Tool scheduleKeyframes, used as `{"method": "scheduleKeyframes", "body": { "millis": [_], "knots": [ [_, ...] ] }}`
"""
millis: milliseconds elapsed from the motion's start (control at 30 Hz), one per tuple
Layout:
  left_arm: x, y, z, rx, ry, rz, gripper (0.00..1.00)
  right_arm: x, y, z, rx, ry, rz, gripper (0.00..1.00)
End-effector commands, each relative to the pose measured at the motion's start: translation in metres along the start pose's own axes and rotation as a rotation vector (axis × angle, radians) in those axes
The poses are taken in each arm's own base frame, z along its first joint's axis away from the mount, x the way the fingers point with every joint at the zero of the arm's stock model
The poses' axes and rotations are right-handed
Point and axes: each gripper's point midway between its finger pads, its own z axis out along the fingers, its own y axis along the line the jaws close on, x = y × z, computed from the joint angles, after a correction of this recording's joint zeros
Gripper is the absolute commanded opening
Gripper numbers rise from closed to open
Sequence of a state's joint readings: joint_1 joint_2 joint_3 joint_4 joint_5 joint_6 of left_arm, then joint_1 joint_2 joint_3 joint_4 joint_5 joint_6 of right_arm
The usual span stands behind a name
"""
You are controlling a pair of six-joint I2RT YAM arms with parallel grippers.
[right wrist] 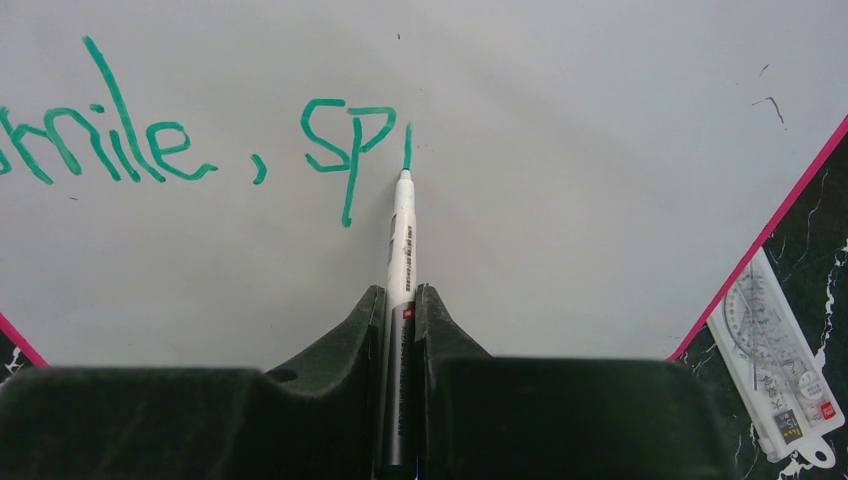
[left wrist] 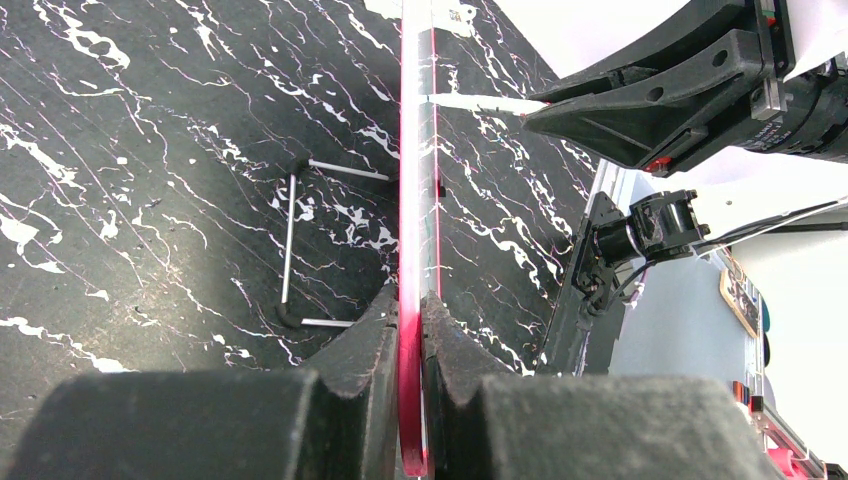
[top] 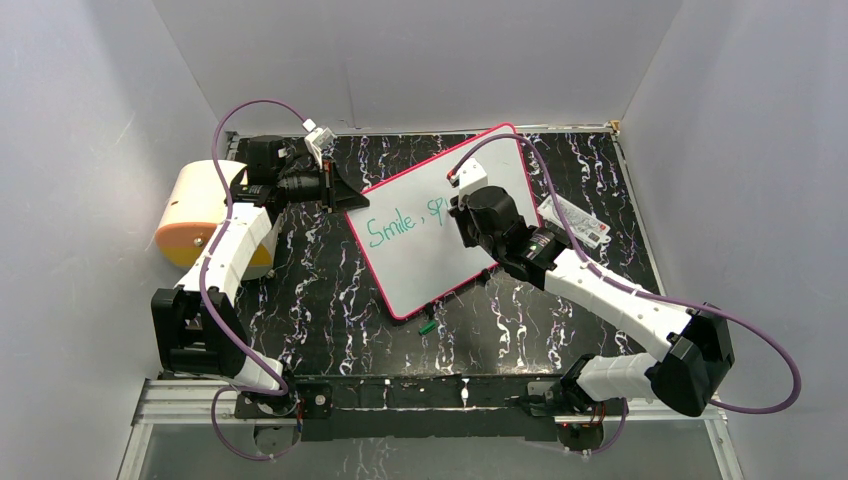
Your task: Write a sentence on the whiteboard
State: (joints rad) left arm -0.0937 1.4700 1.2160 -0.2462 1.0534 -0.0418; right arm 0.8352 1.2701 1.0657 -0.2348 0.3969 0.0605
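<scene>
Your smooth white whiteboard (top: 430, 265), round-cornered with a thin pink-red rim, sits askew on the black, white-veined table (top: 320, 300) between plain grey walls (top: 420, 60), one corner close to the far edge. The teal sentence (right wrist: 215, 145) on it reads "Smile, sp" plus one short stroke. Your left gripper (left wrist: 411, 305) reaches from the far left corner and pinches the board's rim; your right gripper (right wrist: 400, 295), arm stretched from the near right corner, clamps a slim white marker (right wrist: 403, 240), tip touching the board.

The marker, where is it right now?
Right wrist view, centre: the marker is clamped in the right gripper, tip on the whiteboard just right of the teal "Sp".
</scene>
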Motion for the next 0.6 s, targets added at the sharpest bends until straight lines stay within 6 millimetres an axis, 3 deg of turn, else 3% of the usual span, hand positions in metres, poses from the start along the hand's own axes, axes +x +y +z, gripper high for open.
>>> {"method": "scheduleKeyframes", "body": {
  "millis": [0, 567],
  "knots": [
    [0.027, 0.015, 0.006, -0.039, 0.065, -0.047, 0.0, -0.023, -0.002, 0.001, 0.01, -0.081, 0.033, 0.0],
    [0.027, 0.014, 0.006, -0.034, 0.064, -0.045, 0.0, -0.041, -0.006, 0.003, 0.033, -0.14, 0.034, 0.0]
  ]
}}
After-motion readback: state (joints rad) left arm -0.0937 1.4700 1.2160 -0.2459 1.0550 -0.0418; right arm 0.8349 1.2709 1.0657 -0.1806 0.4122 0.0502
